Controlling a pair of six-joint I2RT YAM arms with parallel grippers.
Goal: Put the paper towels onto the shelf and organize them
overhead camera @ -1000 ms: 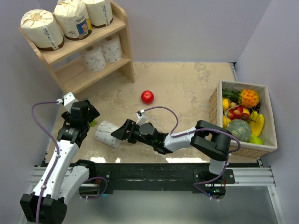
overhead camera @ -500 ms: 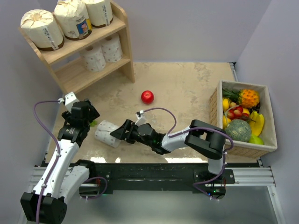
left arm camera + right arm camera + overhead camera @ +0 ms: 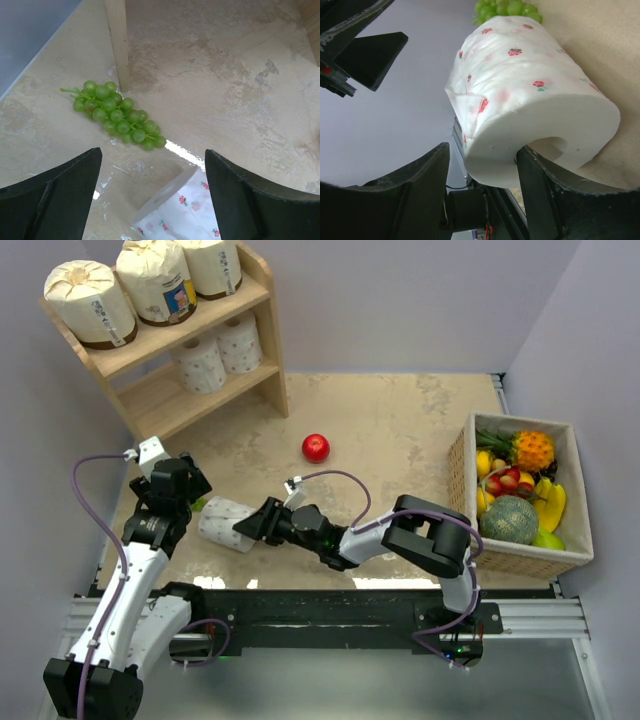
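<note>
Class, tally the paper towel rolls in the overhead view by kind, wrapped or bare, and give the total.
Wrapped rolls: 3
Bare rolls: 3
Total: 6

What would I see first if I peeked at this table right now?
A white roll with little red flowers lies on its side near the front left of the table. The right claw is closing on its end, one finger poked into the hollow core. In the far left corner, the wooden shelf holds three wrapped rolls on top and two white ones below, and a red apple sits alone mid-table.
</note>
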